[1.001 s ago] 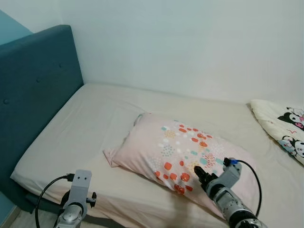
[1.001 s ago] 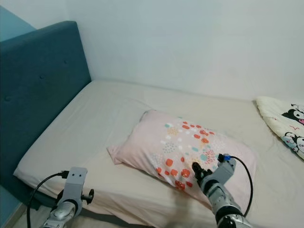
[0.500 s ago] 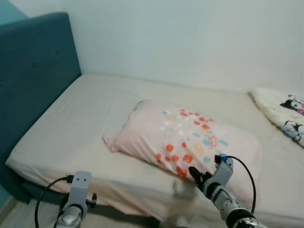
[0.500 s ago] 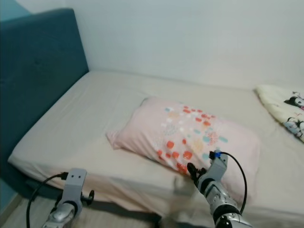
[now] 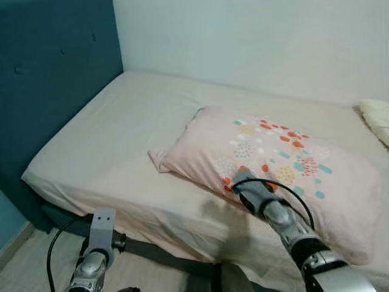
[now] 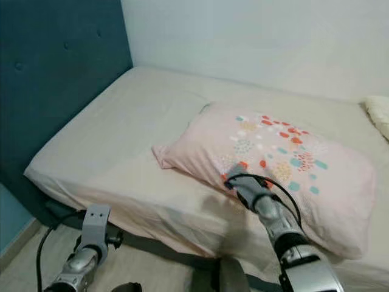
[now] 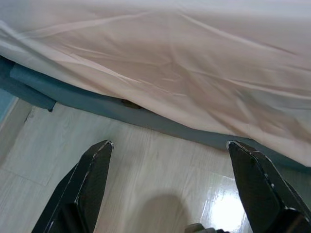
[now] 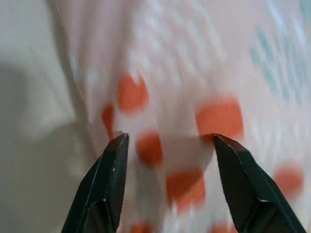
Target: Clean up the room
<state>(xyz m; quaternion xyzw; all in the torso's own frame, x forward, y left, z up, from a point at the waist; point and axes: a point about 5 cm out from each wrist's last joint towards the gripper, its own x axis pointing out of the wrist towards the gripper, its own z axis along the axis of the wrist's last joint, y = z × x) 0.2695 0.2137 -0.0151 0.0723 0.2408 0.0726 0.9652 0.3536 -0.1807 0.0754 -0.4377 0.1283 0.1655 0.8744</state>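
A pink pillow (image 5: 276, 164) with orange, teal and white dots lies flat on the bed's beige sheet (image 5: 115, 140). My right arm reaches forward, and its gripper (image 8: 166, 141) is at the pillow's near edge. It is open, with the orange-dotted fabric (image 8: 146, 97) just past its fingertips and nothing pinched between them. My left arm (image 5: 100, 234) hangs low at the bed's front side. The left gripper (image 7: 170, 145) is open over the wooden floor (image 7: 141, 170), holding nothing.
A tall teal headboard (image 5: 55, 67) closes off the left end of the bed. A white wall runs behind it. A white blanket (image 5: 378, 115) lies at the far right. The sheet drapes over a teal bed base (image 7: 97, 104) in front of me.
The whole picture has shifted, so the camera has moved closer to the bed. My right gripper has pushed forward onto the pillow's near edge. The left arm still hangs low.
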